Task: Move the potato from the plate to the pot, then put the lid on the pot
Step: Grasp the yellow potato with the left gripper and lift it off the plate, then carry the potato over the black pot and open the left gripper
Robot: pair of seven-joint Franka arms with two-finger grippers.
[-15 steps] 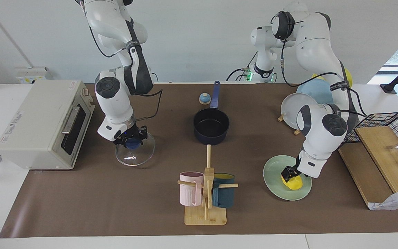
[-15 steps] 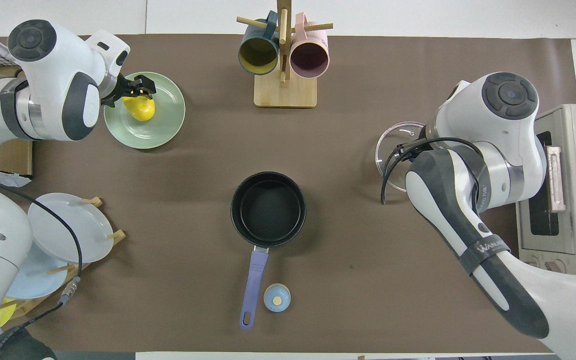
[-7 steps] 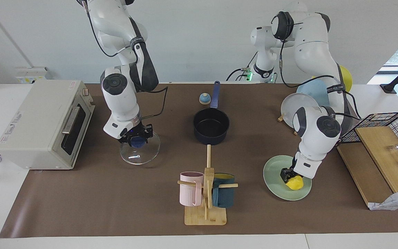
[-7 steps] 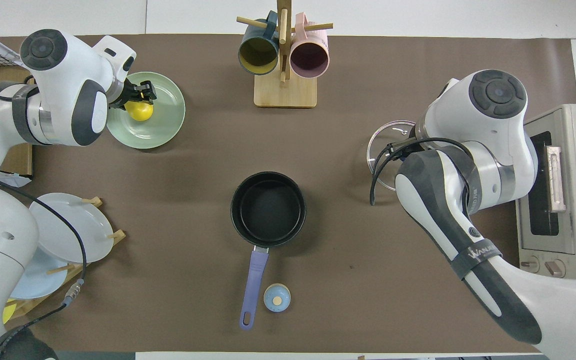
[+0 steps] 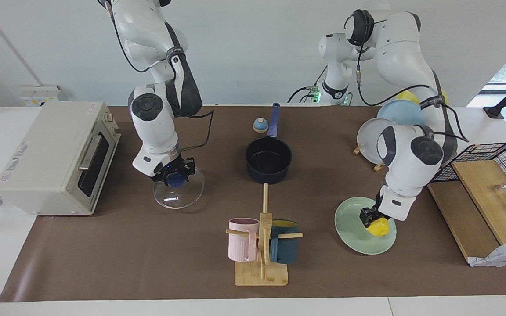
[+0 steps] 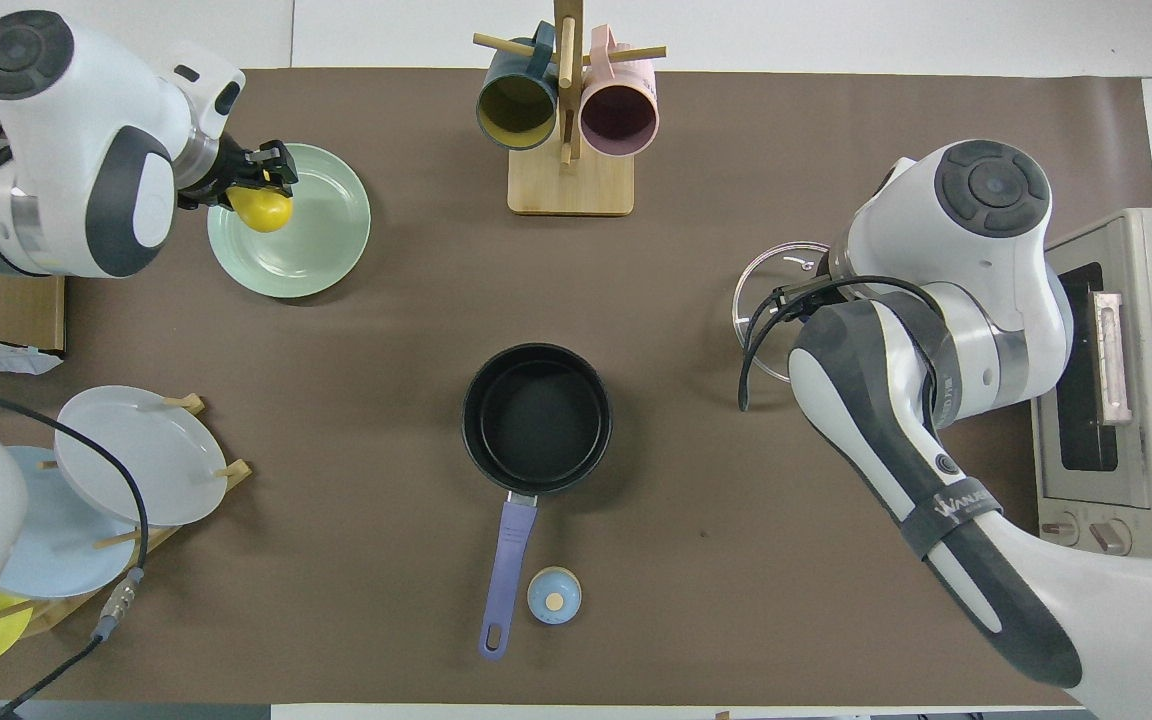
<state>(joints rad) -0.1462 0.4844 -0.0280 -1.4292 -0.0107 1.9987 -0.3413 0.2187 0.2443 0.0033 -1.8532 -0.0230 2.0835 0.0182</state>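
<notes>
Left gripper (image 5: pixel 370 218) jaws clasp the potato (image 5: pixel 378 227) over the plate (image 5: pixel 358 239); right gripper (image 5: pixel 175 175) jaws pinch the lid (image 5: pixel 178 193) knob.

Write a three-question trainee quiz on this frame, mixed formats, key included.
1. True or false: the potato is already in the pot.
2. The right gripper grips which part of the lid? A) rim B) knob C) glass
3. Fill in: the left gripper holds the potato over the ____.

Key: 1 false. 2 B. 3 plate.
</notes>
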